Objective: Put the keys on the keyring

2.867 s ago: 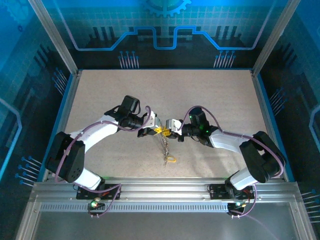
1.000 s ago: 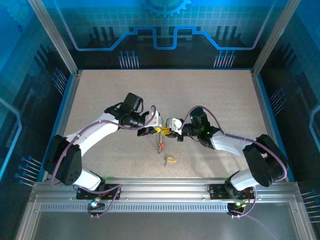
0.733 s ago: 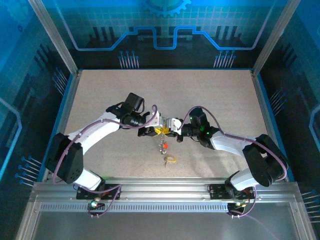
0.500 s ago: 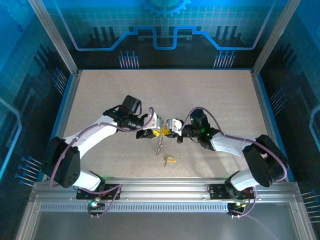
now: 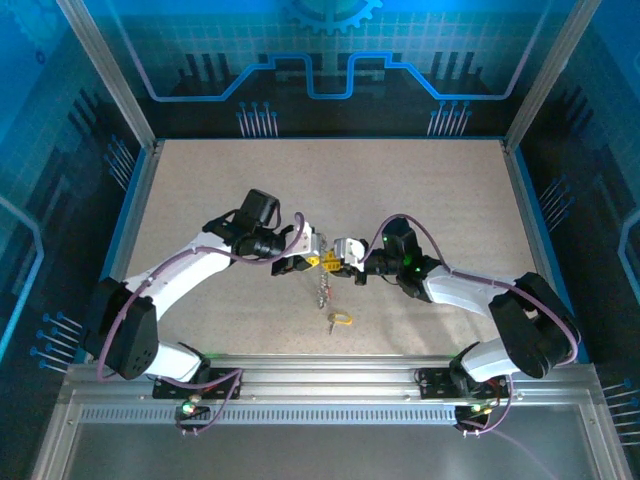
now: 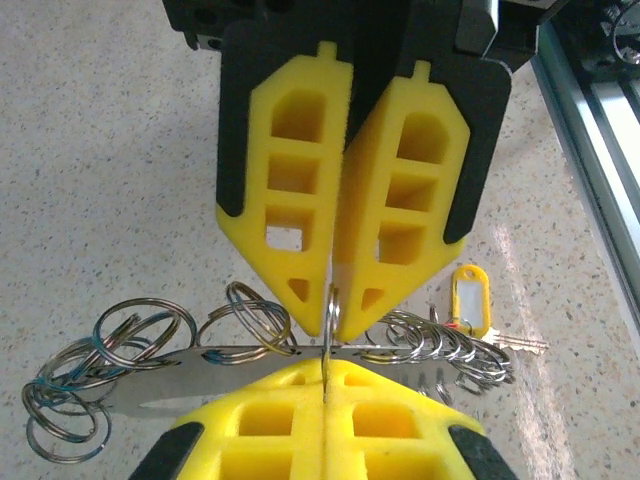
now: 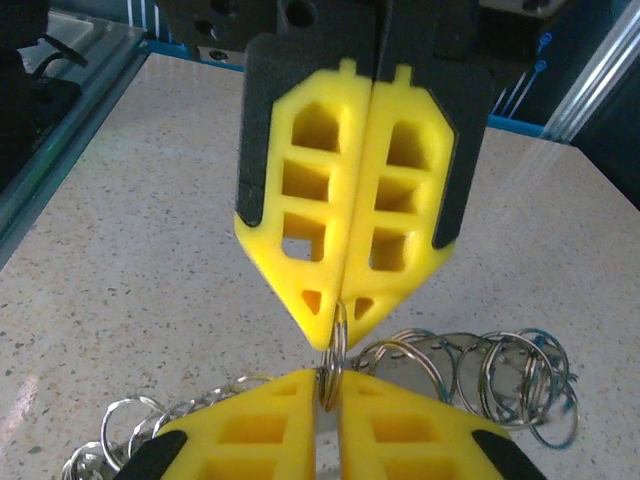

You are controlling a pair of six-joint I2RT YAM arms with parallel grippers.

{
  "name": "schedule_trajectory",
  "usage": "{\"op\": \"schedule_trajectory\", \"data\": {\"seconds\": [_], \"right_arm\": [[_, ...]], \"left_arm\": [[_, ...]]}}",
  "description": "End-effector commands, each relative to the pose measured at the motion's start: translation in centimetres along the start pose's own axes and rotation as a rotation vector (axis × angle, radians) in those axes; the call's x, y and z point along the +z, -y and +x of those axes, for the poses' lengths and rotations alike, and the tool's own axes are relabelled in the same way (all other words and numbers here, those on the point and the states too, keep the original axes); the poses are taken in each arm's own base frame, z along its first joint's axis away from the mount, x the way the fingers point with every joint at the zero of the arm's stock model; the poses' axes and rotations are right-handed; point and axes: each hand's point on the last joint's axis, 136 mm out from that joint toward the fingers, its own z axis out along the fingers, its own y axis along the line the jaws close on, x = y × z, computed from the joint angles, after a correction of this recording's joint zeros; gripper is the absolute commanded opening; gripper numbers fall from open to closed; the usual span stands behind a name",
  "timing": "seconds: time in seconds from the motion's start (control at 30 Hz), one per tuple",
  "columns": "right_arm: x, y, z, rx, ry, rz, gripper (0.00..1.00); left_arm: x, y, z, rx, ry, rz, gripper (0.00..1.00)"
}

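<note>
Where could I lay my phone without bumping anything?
The table is bare in its far half, between arms and back wall. The middle is crowded: the left hand and right hand pinch the keyring, rings bunch beneath, a yellow key lies nearby.

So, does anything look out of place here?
A yellow-tagged key lies alone on the table, apart from the tangle of rings that the left gripper and right gripper pinch between them.

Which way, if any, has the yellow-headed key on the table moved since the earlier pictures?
No. The yellow-headed key lies at the same spot beyond the front rail.
</note>
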Motion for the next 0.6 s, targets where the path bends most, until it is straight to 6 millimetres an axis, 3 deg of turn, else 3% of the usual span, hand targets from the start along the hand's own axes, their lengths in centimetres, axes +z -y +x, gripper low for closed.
{"op": "schedule_trajectory", "data": {"seconds": [0.0, 0.27, 0.37, 0.47, 0.57], "right_arm": [[0.0, 1.0, -1.5, -0.027, -0.001, 0.035, 0.18], [0.8, 1.3, -1.3, -0.035, -0.024, 0.030, 0.14], [0.9, 1.2, -1.5, -0.042, -0.019, 0.018, 0.00], [0.8, 0.7, -1.7, -0.060, 0.001, 0.004, 0.00], [0.4, 0.5, -2.2, -0.072, 0.050, 0.008, 0.00]], "left_arm": [[-0.4, 0.3, -0.8, 0.026, -0.048, 0.017, 0.00], [0.6, 1.1, -0.4, 0.042, -0.157, 0.061, 0.00], [0.8, 1.0, -0.3, 0.044, -0.157, 0.061, 0.00], [0.6, 0.7, -0.9, 0.033, -0.131, 0.049, 0.00], [-0.3, 1.1, -2.1, 0.038, -0.021, 0.066, 0.15]]}}
